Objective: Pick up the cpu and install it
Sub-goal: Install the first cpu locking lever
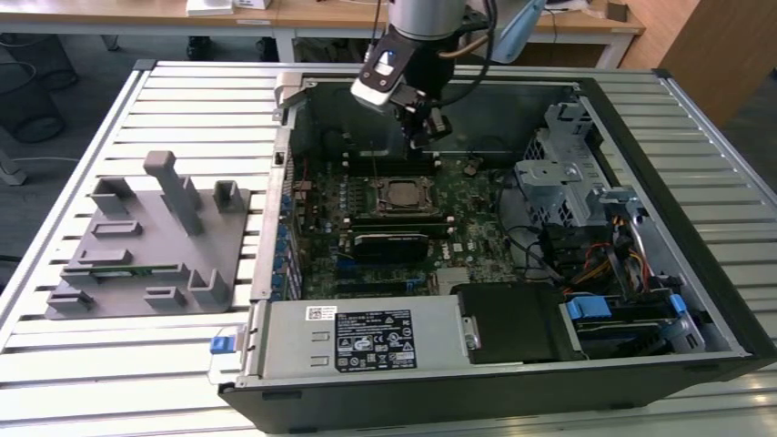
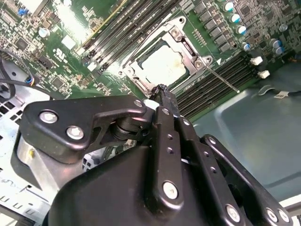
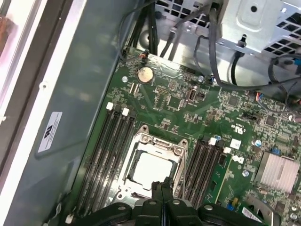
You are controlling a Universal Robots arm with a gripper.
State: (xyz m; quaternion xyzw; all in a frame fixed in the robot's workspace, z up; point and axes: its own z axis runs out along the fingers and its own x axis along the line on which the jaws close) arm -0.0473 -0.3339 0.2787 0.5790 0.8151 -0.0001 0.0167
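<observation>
Inside the open black computer case [image 1: 486, 401], the flat silver-topped square cpu [image 3: 150, 169] is sitting in its metal socket frame [image 3: 141, 141], seemingly placed; the black hand [image 3: 160, 185] is hovering just above, fingers pressed together, gripping nothing.

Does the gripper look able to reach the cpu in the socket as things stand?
Probably yes. The gripper hangs close above the cpu, whose silver top lies bare inside the socket frame; nothing sits between them.
</observation>
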